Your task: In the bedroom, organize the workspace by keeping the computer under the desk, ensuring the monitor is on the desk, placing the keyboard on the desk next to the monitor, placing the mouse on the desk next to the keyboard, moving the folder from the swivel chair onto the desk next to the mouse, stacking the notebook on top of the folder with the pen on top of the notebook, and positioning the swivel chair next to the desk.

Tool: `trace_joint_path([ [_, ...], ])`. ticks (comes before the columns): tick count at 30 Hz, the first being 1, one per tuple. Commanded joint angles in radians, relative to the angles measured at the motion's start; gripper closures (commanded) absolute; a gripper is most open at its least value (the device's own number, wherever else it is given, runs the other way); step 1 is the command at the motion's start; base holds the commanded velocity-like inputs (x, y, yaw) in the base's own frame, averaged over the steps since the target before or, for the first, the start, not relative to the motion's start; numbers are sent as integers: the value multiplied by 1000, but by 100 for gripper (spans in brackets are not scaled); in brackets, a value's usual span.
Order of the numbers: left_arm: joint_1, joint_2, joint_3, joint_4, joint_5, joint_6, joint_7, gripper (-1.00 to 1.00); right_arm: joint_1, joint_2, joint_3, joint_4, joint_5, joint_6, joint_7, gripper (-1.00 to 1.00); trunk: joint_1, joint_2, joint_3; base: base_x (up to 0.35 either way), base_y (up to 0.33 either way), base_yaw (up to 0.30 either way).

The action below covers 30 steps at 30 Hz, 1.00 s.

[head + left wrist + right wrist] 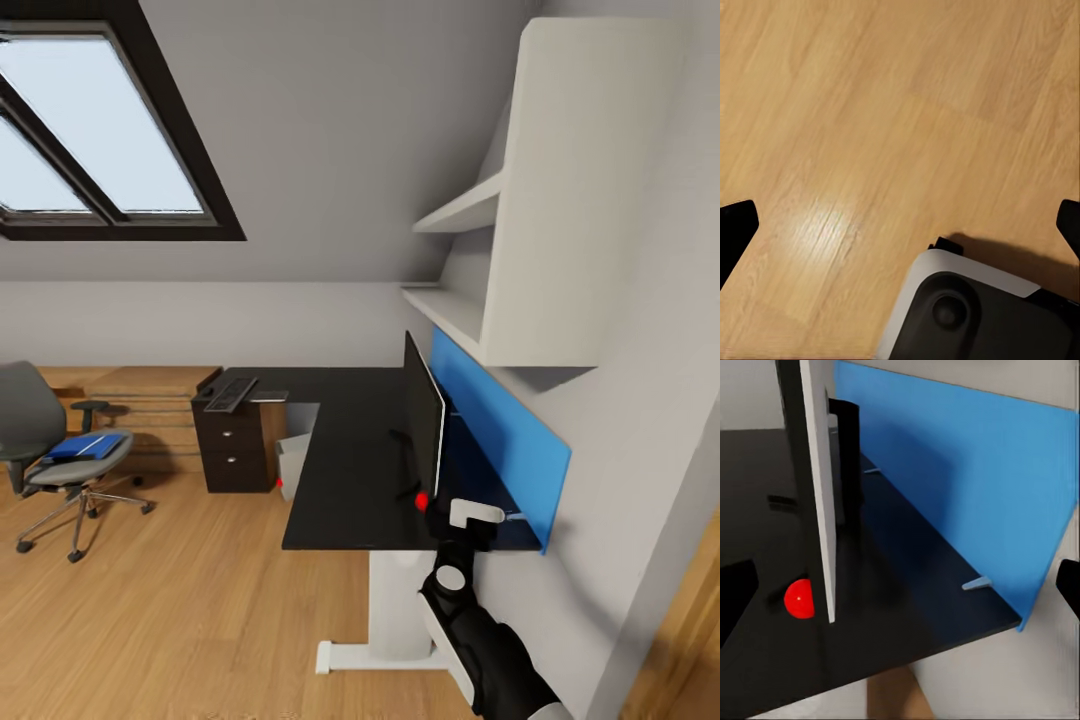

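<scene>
The black desk [340, 470] stands against the right wall with the monitor [424, 418] upright on it, seen edge-on. The keyboard [231, 393] lies on the desk's far end above the drawers. The grey computer [292, 464] stands under the desk. At the left, the swivel chair [40, 440] carries the blue folder [88, 446], which has a thin white pen [92, 442] across it. Mouse and notebook are too small to make out. My right gripper [472, 518] [900, 592] is open at the desk's near end, behind the monitor [817, 487]. My left gripper [900, 232] hangs open over the floor.
A blue panel [495, 415] runs along the wall behind the monitor, with white shelves [500, 230] above it. A wooden cabinet [150, 405] stands beyond the chair under a skylight. Wooden floor [200, 600] lies between chair and desk. My base [975, 315] is below the left gripper.
</scene>
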Motion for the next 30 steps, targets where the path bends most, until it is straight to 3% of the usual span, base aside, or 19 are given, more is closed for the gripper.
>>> trace_joint_path([
  [1,0,1,-9,-3,8,-3,8,-100,-1,0,3,-1,-4,6,-7,-100,0,-2,-2,-336,92,0],
  [5,0,2,-9,-3,8,-3,8,-100,-1,3,12,-2,-6,6,-7,-100,0,-2,-2,-336,94,0],
  [6,0,3,-9,-3,8,-3,8,-100,-1,6,41,-1,-9,8,-6,-100,0,-2,-2,-336,95,0],
  [12,0,4,-9,-3,8,-3,9,-100,-1,12,112,8,-12,9,-5,-100,0,-2,-2,-275,70,0],
  [21,0,4,-9,-3,8,-3,9,-100,-1,20,122,102,-19,6,10,-100,0,-2,-2,-13,2,0],
  [24,0,4,-9,-3,8,-3,9,-100,-1,23,122,134,-51,3,45,-100,0,-2,-2,0,0,0],
  [27,0,5,-9,-3,8,-3,9,-100,-1,24,120,203,-134,1,109,-100,0,-2,-2,0,0,0],
  [30,0,7,-8,-3,9,-3,9,-100,-1,24,120,248,-179,-5,150,-100,0,-2,-2,0,0,0],
])
